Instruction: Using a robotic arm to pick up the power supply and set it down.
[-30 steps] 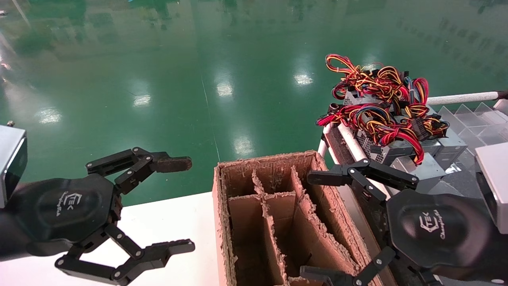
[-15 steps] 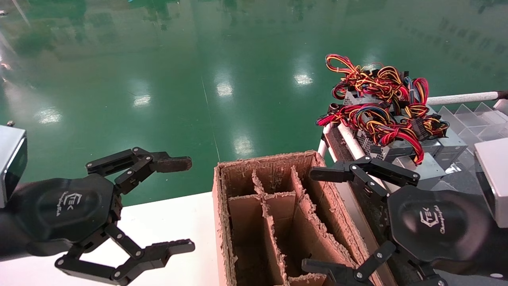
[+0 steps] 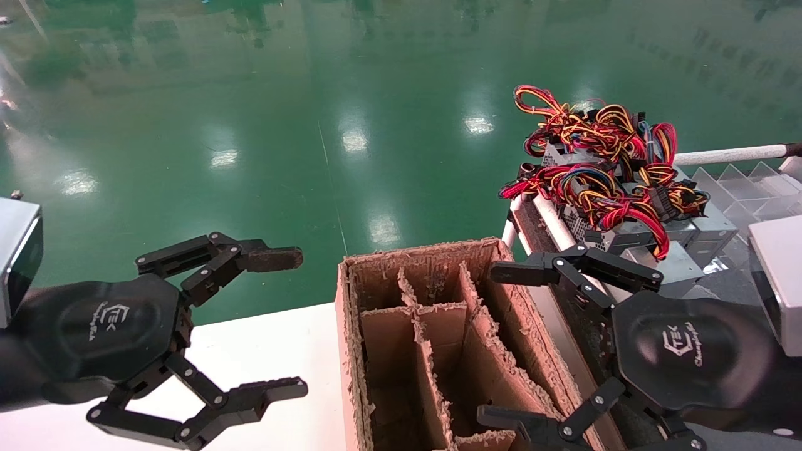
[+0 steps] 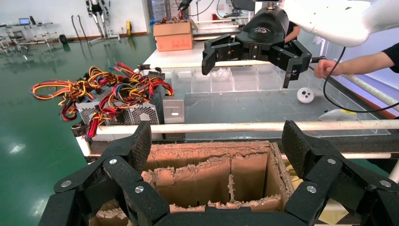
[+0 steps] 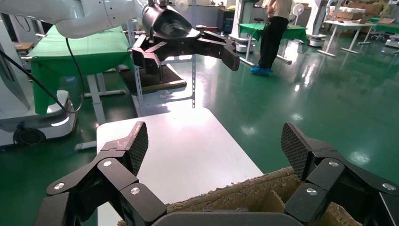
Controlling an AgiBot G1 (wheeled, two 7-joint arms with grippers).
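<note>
Cardboard box [image 3: 438,351] with torn dividers stands between the two arms, at the right edge of the white table [image 3: 263,369]. The right gripper [image 3: 529,347] hangs over the box's right wall with its fingers spread wide and nothing between them. The left gripper [image 3: 285,322] (the one with the rust-brown pad) is parked over the table's far edge, likewise spread and empty. The power supply [image 3: 633,235] lies in a heap of grey units on the rack [image 3: 551,219] to the right of the box, at the rack's far left corner, under a tangle of red, yellow and black wires [image 3: 601,156]; which unit in the heap is the one I cannot tell.
</note>
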